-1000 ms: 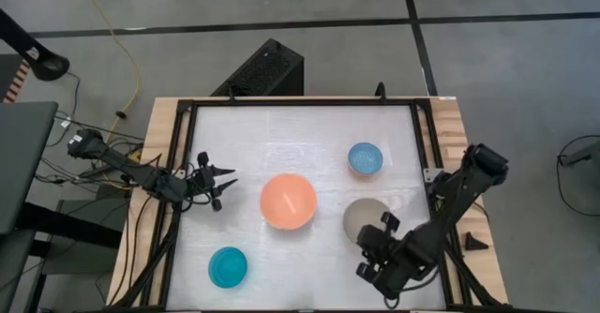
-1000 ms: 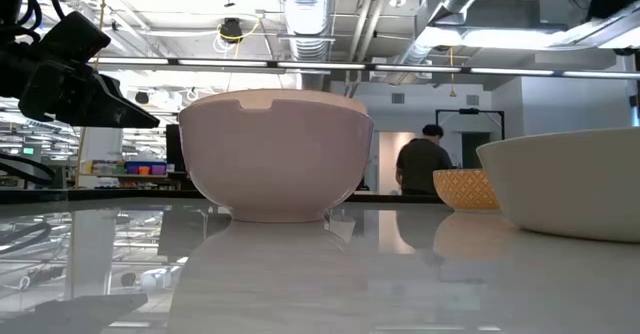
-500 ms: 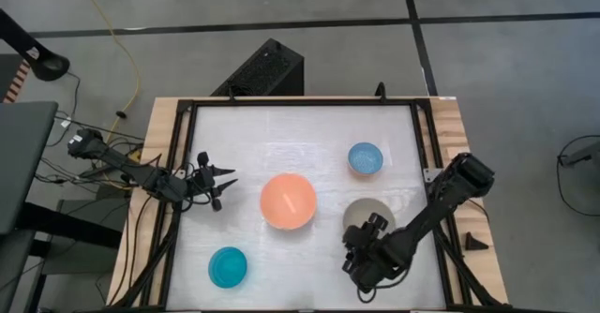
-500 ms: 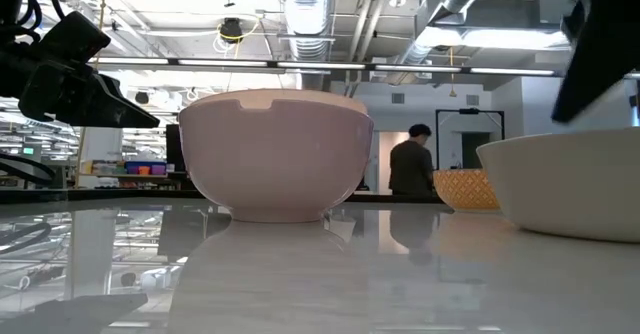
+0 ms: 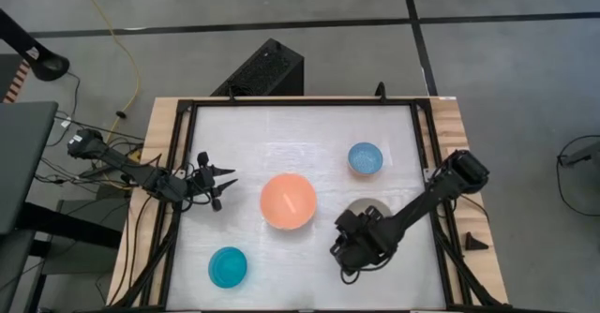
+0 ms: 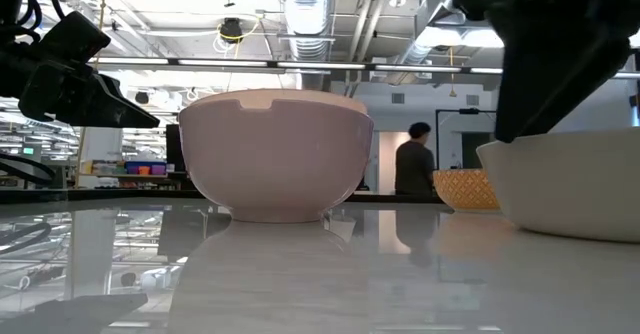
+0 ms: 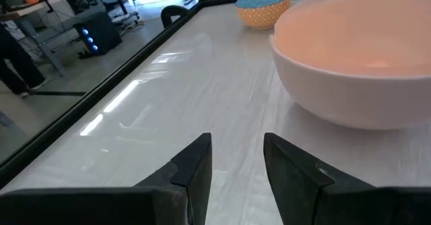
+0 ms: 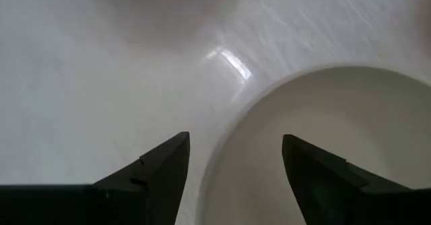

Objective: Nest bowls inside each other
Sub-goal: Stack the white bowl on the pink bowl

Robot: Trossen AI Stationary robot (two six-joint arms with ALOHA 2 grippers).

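A large salmon-orange bowl stands on its base at the table's middle; it also shows at the upper right of the left wrist view and shows in the low view. To its right stands a grey-beige bowl, partly under my right arm. My right gripper hangs open over this bowl's near left rim, one finger over the inside and one over the table outside. A small light blue bowl stands at the far right, a cyan bowl at the near left. My left gripper waits open at the left edge.
A black frame runs around the white table top. Bare table lies between the cyan bowl and the grey-beige bowl, and along the far side. In the low view a person stands in the room behind the table.
My right gripper has moved toward the table's left edge and down, from the near right corner to the grey-beige bowl's near left rim, turning as it went. In the low view the arm has come into the picture at the upper right. The bowls have stayed in place.
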